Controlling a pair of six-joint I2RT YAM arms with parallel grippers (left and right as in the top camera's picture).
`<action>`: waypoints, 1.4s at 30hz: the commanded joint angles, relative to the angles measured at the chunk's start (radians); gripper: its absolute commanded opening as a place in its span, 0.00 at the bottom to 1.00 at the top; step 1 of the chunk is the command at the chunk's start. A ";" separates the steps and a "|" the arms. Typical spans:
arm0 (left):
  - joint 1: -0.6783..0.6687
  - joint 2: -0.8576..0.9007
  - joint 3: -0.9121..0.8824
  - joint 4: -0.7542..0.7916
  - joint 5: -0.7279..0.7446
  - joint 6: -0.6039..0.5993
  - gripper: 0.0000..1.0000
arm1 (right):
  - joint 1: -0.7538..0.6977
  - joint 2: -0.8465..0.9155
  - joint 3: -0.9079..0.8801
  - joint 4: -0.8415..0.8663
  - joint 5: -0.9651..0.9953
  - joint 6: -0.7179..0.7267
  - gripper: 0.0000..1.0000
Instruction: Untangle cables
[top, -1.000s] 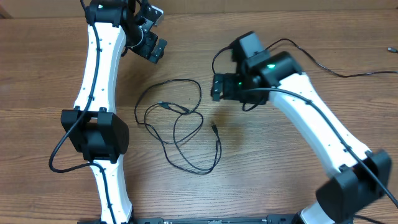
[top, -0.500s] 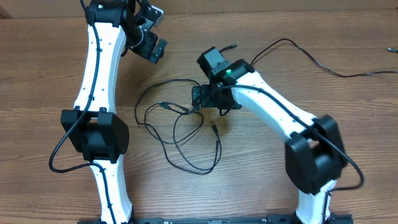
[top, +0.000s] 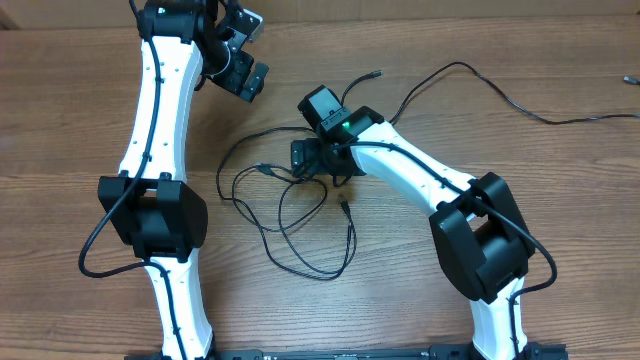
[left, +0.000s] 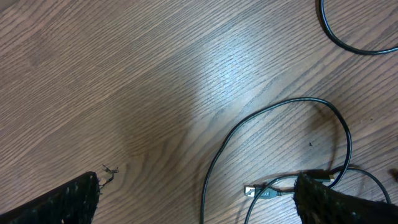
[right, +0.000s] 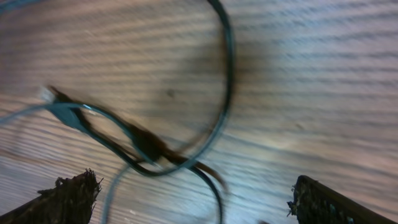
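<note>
Where they cross, thin black cables (right: 230, 62) loop on grained table (top: 80, 120).

Left arm (top: 160, 90) and right arm (top: 405, 170) reach forward, jaws spread.

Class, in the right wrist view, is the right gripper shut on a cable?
No, the right gripper hangs open above the cables, clamping nothing.
</note>
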 joint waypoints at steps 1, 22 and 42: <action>0.003 0.008 -0.005 0.004 -0.004 0.019 1.00 | 0.002 0.047 0.004 0.031 0.010 0.047 1.00; 0.003 0.008 -0.005 0.004 -0.004 0.019 1.00 | 0.001 0.126 0.003 0.046 0.062 0.069 0.08; 0.003 0.008 -0.005 0.004 -0.004 0.019 1.00 | -0.054 -0.131 0.003 -0.156 0.096 0.094 0.04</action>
